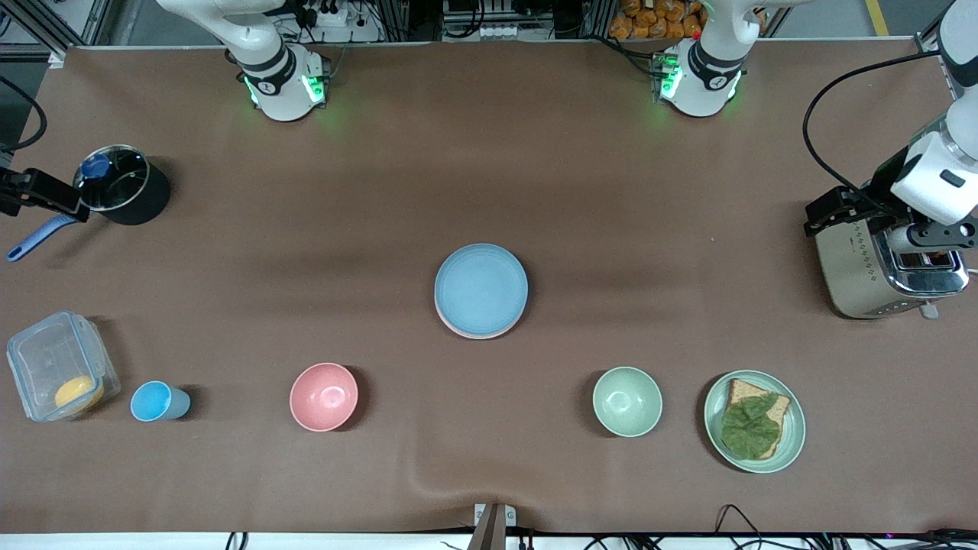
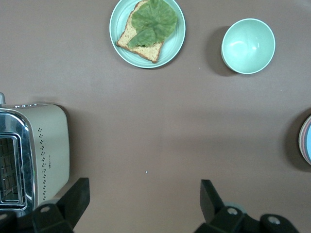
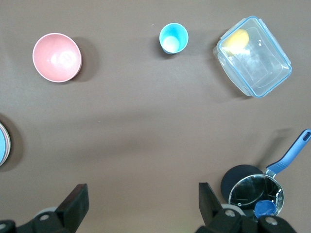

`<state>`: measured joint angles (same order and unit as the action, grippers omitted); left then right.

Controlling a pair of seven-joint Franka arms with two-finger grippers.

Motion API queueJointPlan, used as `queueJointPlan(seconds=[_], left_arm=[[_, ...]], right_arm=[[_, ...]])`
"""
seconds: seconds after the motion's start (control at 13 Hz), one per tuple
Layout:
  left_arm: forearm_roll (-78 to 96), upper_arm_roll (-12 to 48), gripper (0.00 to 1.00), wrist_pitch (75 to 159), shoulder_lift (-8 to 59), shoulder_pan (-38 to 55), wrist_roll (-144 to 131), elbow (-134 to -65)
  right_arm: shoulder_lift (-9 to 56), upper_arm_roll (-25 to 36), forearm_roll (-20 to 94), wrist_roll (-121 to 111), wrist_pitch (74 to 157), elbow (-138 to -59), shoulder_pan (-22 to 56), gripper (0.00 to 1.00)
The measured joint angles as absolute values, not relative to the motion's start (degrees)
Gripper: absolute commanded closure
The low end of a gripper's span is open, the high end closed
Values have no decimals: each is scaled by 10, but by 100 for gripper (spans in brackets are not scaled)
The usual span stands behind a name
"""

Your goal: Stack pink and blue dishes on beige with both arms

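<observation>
The light blue plate [image 1: 481, 287] lies on top of a stack in the middle of the table. The pink plate's rim [image 1: 467, 334] peeks out beneath it. No beige plate shows; whatever lies under the pink one is hidden. The stack's edge [image 2: 307, 145] shows in the left wrist view, and the opposite edge [image 3: 2, 143] shows in the right wrist view. My left gripper [image 1: 834, 208] [image 2: 143, 187] hangs open and empty by the toaster. My right gripper [image 1: 37, 194] [image 3: 142, 191] hangs open and empty beside the black pot. Both arms wait far from the stack.
Nearer the camera stand a pink bowl [image 1: 324, 396], a small blue cup [image 1: 157, 402], a clear box [image 1: 57, 367], a green bowl [image 1: 627, 401] and a green plate [image 1: 795, 428] with bread and a leaf. A toaster [image 1: 879, 267] and black pot [image 1: 122, 185] sit at the table's ends.
</observation>
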<state>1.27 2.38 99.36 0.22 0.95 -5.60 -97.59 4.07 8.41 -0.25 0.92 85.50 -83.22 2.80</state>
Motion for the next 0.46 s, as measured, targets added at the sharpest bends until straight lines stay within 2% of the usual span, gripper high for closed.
queueJointPlan(seconds=[0.46], left_arm=[[13, 24, 0, 993, 3, 12, -56, -973]], right_arm=[[41, 70, -2, 26, 851, -844, 24, 0]])
